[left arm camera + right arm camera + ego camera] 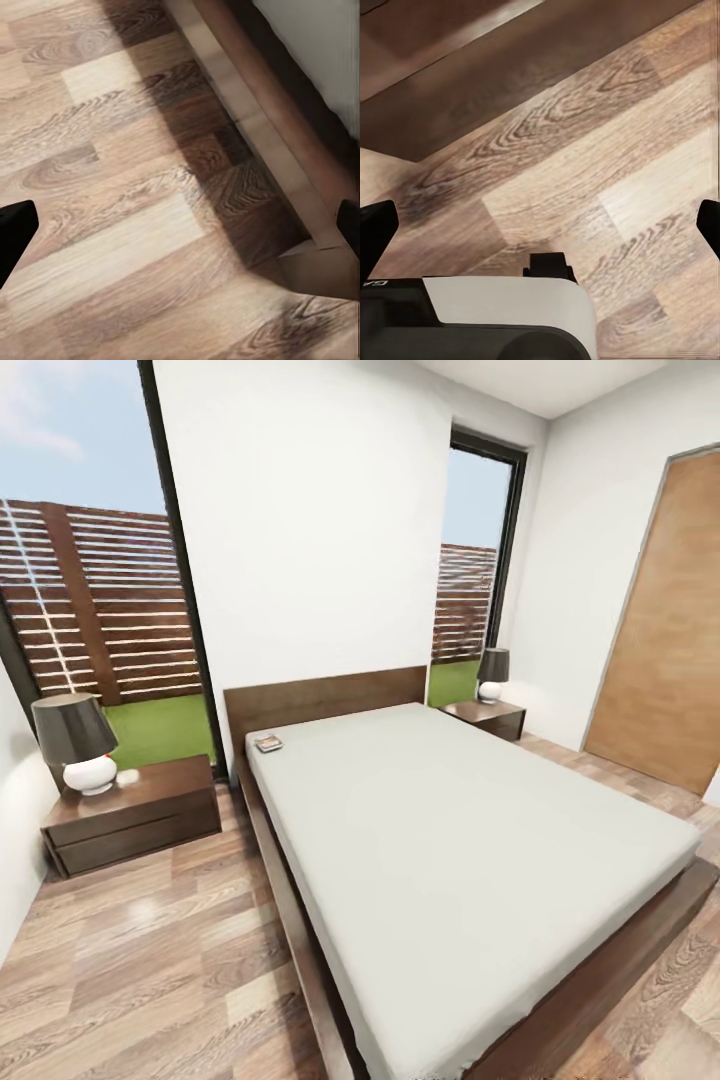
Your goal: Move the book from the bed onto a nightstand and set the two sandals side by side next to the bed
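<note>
A: Both pincers hang spread and empty over the floor [150,940], left pincer [180,225] beside the bed [300,930], right pincer [540,225] likewise.

B: The book [268,743] lies at the mattress's headboard corner. I'd roll up the aisle toward the nightstand [135,815] before reaching.

One bed [480,860], one book [268,743], two nightstands [135,815] [487,717], two lamps [78,745] [492,674]

book cover text [267,742]: too small, nothing can be read
robot body marking [376,283]: a faint pale mark is seen at the picture's edge, cut off, not legible
other readable text: none found
</note>
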Robot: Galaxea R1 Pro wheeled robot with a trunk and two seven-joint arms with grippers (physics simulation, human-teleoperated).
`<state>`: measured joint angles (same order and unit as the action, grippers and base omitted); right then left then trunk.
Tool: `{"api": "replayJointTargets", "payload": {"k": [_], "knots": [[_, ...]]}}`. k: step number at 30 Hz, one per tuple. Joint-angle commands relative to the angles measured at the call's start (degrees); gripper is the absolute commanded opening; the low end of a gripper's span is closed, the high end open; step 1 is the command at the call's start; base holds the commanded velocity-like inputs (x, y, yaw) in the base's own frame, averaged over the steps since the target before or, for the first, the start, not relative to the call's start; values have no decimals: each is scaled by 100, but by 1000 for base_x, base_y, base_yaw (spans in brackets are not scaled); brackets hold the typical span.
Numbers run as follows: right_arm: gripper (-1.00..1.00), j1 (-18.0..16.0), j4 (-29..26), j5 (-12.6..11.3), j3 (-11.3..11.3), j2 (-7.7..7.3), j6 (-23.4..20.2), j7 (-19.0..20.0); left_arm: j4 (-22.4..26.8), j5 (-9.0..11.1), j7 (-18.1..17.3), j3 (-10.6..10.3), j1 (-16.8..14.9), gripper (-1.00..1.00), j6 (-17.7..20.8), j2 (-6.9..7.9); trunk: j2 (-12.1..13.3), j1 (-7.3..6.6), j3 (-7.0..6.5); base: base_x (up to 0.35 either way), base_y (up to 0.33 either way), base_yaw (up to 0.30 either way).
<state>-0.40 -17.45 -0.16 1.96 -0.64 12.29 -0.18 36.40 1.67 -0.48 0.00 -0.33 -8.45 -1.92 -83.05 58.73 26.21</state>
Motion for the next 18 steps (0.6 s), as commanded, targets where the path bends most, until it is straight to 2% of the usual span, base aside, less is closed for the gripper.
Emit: {"api": "replayJointTargets", "payload": {"k": [1,18], "knots": [[100,-4,5,-2,15,2,19,0,-1,18,-5,0,-2,100,-16,0,-3,0,6,0,0,-276],[100,-4,5,-2,15,2,19,0,-1,16,-5,0,-2,100,-16,0,-3,0,6,0,0,-278]]}}
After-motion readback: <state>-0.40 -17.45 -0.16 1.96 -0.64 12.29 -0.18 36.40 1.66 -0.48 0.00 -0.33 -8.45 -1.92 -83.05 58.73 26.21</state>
